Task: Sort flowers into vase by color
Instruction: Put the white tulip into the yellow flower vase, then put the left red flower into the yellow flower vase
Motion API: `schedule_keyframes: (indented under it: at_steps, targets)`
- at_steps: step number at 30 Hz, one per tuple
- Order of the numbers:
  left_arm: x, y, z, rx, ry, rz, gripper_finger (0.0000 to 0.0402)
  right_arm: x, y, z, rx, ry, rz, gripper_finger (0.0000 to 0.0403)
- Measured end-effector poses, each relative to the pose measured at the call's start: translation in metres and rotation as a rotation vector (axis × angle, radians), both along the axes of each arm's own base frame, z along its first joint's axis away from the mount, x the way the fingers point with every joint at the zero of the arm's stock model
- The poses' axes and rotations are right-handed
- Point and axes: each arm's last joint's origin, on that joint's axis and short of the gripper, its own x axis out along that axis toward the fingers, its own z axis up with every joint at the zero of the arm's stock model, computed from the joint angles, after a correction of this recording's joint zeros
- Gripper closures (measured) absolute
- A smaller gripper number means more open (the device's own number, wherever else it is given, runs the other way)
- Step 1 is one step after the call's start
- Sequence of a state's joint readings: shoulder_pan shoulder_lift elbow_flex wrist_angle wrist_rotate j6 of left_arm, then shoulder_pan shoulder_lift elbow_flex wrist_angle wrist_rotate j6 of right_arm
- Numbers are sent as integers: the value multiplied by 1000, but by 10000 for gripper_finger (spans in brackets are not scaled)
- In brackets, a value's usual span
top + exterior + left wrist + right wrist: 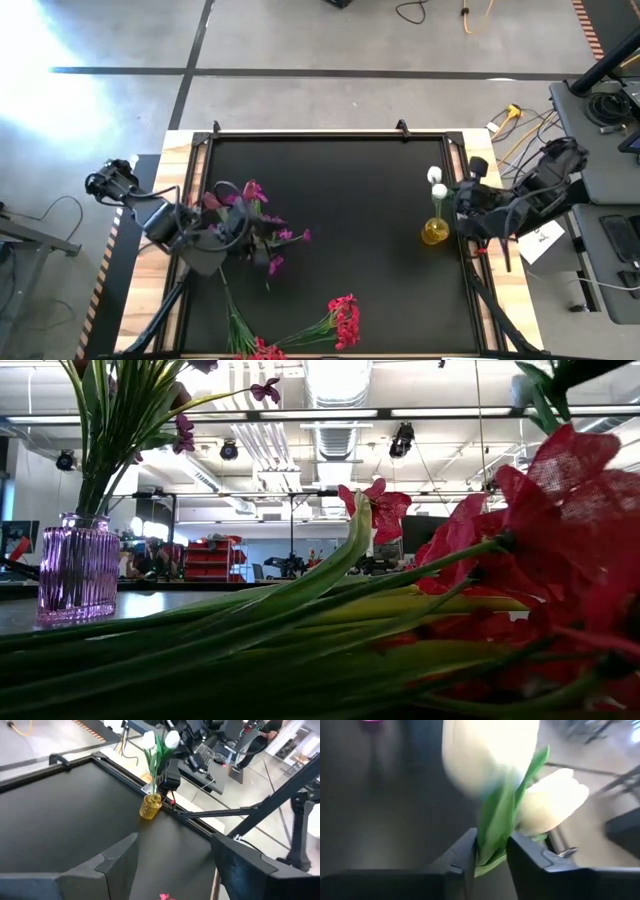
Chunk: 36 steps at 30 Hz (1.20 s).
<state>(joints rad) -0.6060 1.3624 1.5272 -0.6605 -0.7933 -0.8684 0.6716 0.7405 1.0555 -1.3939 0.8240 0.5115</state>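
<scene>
Right gripper (490, 851) pinched narrowly on the green stems of the white tulips (520, 785), fingers (457, 857) close on either side with leaf squeezed between. Poised at the bench's right edge, directly over the yellow vase (435, 231), with the tulip stems running down into that vase and two white buds (435, 182) standing above it. Seen from the left wrist, same vase (150, 806) close to the bench's raised right rim, tulips (160, 740) upright in it, right arm just behind.

Left gripper (170, 855) spread wide, nothing between its fingers (117, 857), hanging near the bench's left edge just beside the purple flowers (265, 225). Purple blooms standing in a ribbed purple vase (78, 572), stems fanning upward out of its mouth.

Red flowers (343, 320) lying flat near the bench's front edge, green stems trailing toward the front-left corner, a second red cluster (262, 350) right at that front edge. Black bench top (350, 200) framed by a wooden border.
</scene>
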Motion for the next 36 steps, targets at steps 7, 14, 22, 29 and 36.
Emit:
schedule_keyframes:
  at_steps: [7, 14, 22, 29, 36]
  targets:
    - [-1, -1, -5, -17, 87, -138, 178, -3, 9, 25, 235, 251, 137, 225]
    - [-7, -10, -23, -296, 319, -277, 178, 0, 15, 52, 440, 250, 83, 186]
    - [-8, -47, -58, -567, 707, -415, 178, 19, 28, 64, 430, 170, 64, 184]
    - [-5, -84, -94, -533, 898, -468, 178, 39, 42, 57, 374, 173, 43, 184]
    - [4, -86, -105, -327, 832, -443, 178, 51, 51, 56, 353, 195, 36, 184]
